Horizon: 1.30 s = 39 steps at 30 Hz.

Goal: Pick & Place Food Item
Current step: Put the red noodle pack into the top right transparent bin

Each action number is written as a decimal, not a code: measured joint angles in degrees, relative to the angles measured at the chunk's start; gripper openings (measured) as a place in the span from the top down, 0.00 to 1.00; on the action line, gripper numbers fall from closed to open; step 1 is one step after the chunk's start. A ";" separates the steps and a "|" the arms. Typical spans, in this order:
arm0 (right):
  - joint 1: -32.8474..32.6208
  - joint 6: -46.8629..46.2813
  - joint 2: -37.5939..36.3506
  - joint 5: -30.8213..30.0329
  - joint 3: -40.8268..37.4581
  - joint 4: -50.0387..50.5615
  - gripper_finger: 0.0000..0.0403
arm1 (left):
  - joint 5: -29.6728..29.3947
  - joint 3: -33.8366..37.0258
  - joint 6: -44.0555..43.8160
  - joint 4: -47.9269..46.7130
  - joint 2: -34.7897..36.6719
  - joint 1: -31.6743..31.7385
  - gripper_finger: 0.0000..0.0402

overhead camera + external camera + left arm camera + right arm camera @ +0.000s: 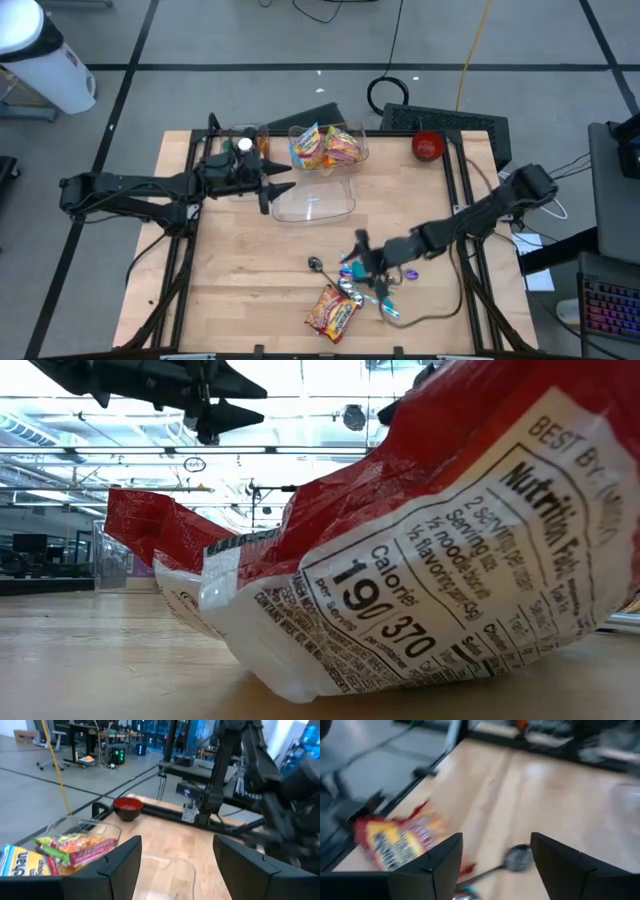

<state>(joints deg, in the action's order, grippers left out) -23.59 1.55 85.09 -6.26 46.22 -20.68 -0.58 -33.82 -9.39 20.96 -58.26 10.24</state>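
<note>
1. The table (250, 260) is pale wood, smooth and matt, with visible grain.
2. The noodle packet (333, 310) is crinkled, glossy plastic film.
3. The two containers (315, 203) at twelve o'clock are clear, shiny plastic.
4. The spoon (318, 265) looks like polished metal.
5. The red bowl (428, 146) is smooth and glossy.

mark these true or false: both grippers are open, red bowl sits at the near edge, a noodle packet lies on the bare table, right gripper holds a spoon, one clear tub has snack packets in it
1. Both grippers are open: true. The left gripper and the right gripper both show spread fingers with nothing between them.
2. The red bowl sits at the near edge: false. It is at the far right corner.
3. A noodle packet lies on the bare table: true.
4. The right gripper holds a spoon: false. The spoon lies on the table.
5. One clear tub holds snack packets: true.
</note>
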 joint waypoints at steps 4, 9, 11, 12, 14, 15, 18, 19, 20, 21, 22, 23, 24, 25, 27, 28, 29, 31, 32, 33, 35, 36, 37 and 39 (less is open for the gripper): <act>-2.12 -0.53 6.43 4.09 7.62 7.65 0.40 | -0.02 -0.02 -1.09 0.17 0.00 0.00 0.36; -2.82 -1.05 12.85 6.68 14.46 15.44 0.41 | 0.14 -0.02 -3.48 0.26 0.00 0.00 0.36; -2.76 -1.64 15.73 7.25 16.41 18.02 0.41 | 0.73 -0.02 -5.04 0.25 0.01 0.00 0.36; -2.59 -2.15 17.15 8.30 17.39 19.06 0.41 | 0.97 -0.02 -5.53 0.25 0.02 0.00 0.36; -2.07 -3.60 19.73 12.85 18.89 20.06 0.41 | 1.16 -0.02 -5.81 0.20 0.00 0.00 0.36; -1.68 -4.13 20.65 15.17 19.45 20.05 0.41 | 1.22 -0.02 -5.81 0.20 0.00 0.00 0.36; -0.14 -5.85 21.90 20.32 19.84 19.98 0.41 | 1.21 -0.02 -5.81 0.21 0.00 0.00 0.36; 0.41 -6.04 21.99 21.10 19.88 20.15 0.42 | 1.15 -0.02 -5.81 0.19 0.00 0.00 0.36; 0.91 -6.05 22.00 21.54 19.88 20.60 0.43 | 1.10 -0.02 -5.81 0.18 0.00 0.00 0.36; 1.33 -5.97 22.00 21.53 19.88 20.92 0.43 | 1.09 -0.02 -5.81 0.18 0.00 0.00 0.36; 1.75 -5.58 22.00 21.52 19.88 21.02 0.45 | 1.09 -0.02 -5.81 0.15 0.00 0.00 0.36; 2.08 -5.25 22.00 21.50 19.88 21.01 0.46 | 1.09 -0.02 -5.81 0.10 0.00 0.00 0.36; 2.34 -5.00 22.00 21.54 19.88 21.07 0.47 | 1.05 -0.02 -5.76 0.07 0.00 0.00 0.36; 2.62 -4.72 22.00 21.56 19.88 21.25 0.49 | 1.03 -0.02 -5.63 0.07 0.00 0.00 0.36; 2.96 -4.49 22.00 21.64 19.88 21.94 0.53 | 0.90 -0.02 -5.55 -0.10 0.00 0.00 0.36; 2.99 -4.75 22.00 21.77 19.88 22.36 0.54 | 0.73 -0.02 -5.53 -0.14 0.00 0.00 0.36; 3.01 -5.61 22.00 22.48 19.88 22.50 0.56 | 0.70 -0.02 -5.53 -0.16 0.00 0.00 0.36; 2.98 -6.91 22.00 24.14 19.88 21.47 0.58 | 0.70 -0.02 -5.53 -0.15 0.00 0.00 0.36; 2.73 -7.00 22.00 24.38 19.88 20.85 0.59 | 0.71 -0.02 -5.53 -0.17 0.00 0.00 0.36; 2.53 -7.05 22.00 24.26 19.88 20.43 0.59 | 0.76 -0.02 -5.53 -0.15 0.00 0.00 0.36; 2.43 -6.95 22.28 24.38 19.88 20.29 0.59 | 0.94 -0.02 -5.51 -0.15 0.00 0.00 0.36; 2.46 -7.36 22.95 24.67 19.88 19.72 0.58 | 0.94 -0.02 -5.49 -0.12 0.00 0.00 0.36; 2.62 -8.21 23.99 24.90 19.90 18.74 0.58 | 0.94 -0.02 -5.48 -0.14 0.00 0.00 0.36; 3.03 -9.03 25.64 27.62 19.89 17.80 0.57 | 0.92 -0.02 -5.54 -0.07 0.00 0.00 0.36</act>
<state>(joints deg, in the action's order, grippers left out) -20.56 -7.47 110.72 21.35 66.12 -2.88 0.35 -33.85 -14.93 20.89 -58.26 10.24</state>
